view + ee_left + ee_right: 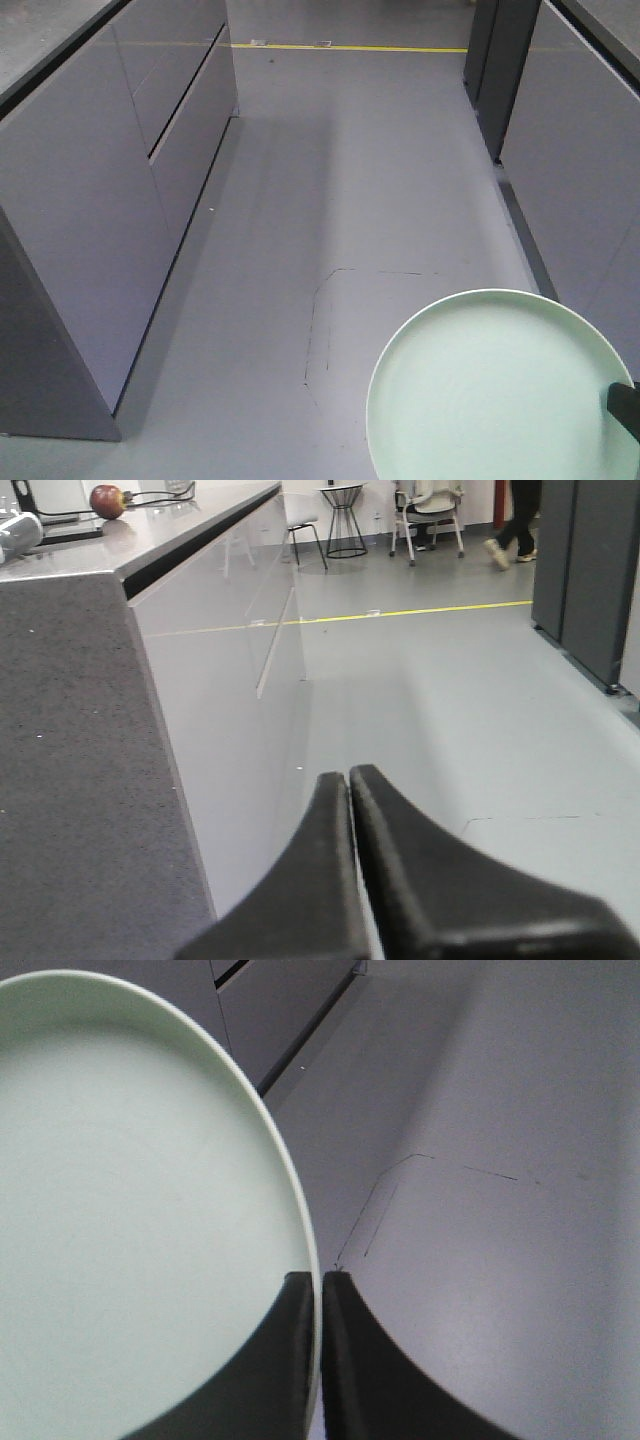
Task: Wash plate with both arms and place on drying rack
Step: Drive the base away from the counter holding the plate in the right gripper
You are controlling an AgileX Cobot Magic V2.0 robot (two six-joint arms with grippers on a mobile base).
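1. In the right wrist view the right gripper (320,1290) is seen closed down to a thin slit, with the rim of the plate (130,1210) pinched between its two fingers. No other hold on the plate is visible.
2. The left gripper (348,780) is seen with its fingers pressed together, and nothing is held in it.
3. The plate is carried in the air at the lower right of the front view, above the bare grey floor (300,200) and resting on nothing.
4. A slip is judged the main risk. The smooth plate is gripped at one edge only, so a jolt or a quick swing could let it tip out and break on the floor.
5. Grey cabinets (90,200) line both sides of the aisle, and the far edge of the plate could be knocked against them in a wide turn.
6. Farther off, a counter (70,730) bearing an apple (107,500) and a yellow line (350,47) are seen. The drying rack is not in view.
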